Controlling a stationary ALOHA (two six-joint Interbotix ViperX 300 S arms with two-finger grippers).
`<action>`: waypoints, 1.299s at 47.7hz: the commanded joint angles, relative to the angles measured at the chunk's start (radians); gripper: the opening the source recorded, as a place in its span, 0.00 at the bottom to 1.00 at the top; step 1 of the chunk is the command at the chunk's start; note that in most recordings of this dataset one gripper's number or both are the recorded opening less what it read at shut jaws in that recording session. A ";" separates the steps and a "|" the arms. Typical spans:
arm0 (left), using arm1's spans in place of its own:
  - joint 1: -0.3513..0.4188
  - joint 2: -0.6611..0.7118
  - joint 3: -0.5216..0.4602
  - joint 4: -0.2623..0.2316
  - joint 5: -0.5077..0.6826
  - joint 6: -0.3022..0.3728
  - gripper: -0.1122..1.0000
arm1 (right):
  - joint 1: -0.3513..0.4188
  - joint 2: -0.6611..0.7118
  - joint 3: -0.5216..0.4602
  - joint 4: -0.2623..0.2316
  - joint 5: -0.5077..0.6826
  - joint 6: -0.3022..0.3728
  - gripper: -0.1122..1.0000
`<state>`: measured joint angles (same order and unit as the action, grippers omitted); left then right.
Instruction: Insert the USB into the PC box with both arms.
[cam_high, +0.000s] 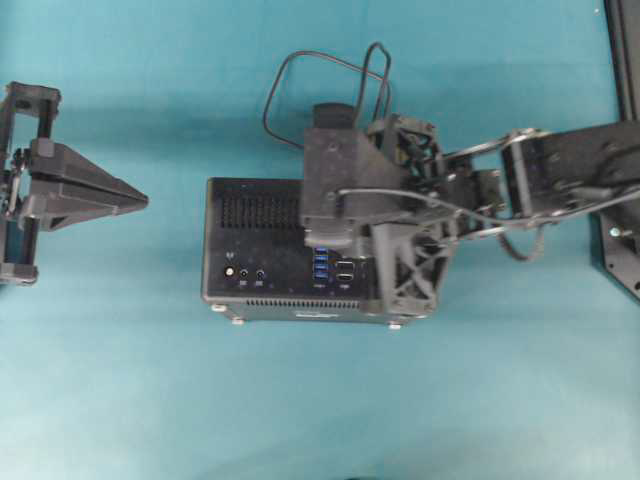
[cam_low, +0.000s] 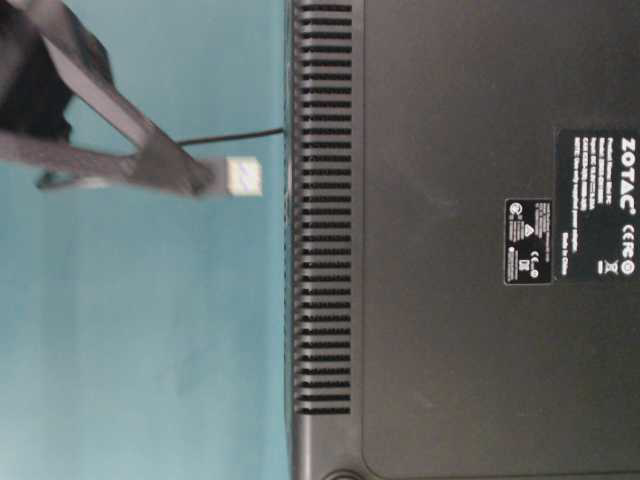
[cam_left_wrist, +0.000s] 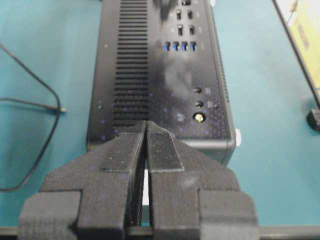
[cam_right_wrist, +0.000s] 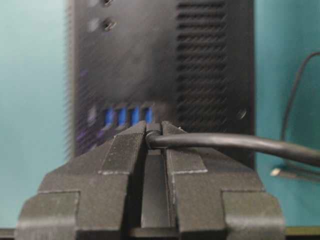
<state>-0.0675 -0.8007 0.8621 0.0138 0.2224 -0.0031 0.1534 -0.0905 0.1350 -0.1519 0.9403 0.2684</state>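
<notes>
The PC box lies in the middle of the table with its port panel facing up. Its blue USB ports sit just beyond my right gripper, which is shut on the USB plug. The plug's metal end sticks out of the right gripper a short way from the PC box, not touching it. The black cable runs off to the right and loops behind the box. My left gripper is shut and empty, and points at the box's left end from a gap away.
Loose cable lies on the teal table beside the box. A black frame post stands at the far right. The gold antenna connector is on the panel near the left gripper.
</notes>
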 joint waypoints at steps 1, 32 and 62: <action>-0.002 -0.003 -0.020 0.003 -0.008 -0.002 0.10 | 0.003 -0.012 -0.031 -0.040 -0.015 0.035 0.18; -0.002 -0.003 -0.020 0.002 -0.008 -0.002 0.10 | 0.028 0.014 -0.020 -0.087 -0.029 0.078 0.18; -0.002 -0.003 -0.018 0.003 -0.011 -0.005 0.10 | 0.049 0.026 -0.012 -0.084 -0.026 0.087 0.18</action>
<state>-0.0675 -0.8038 0.8621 0.0138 0.2209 -0.0061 0.1948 -0.0583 0.1350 -0.2393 0.9173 0.3375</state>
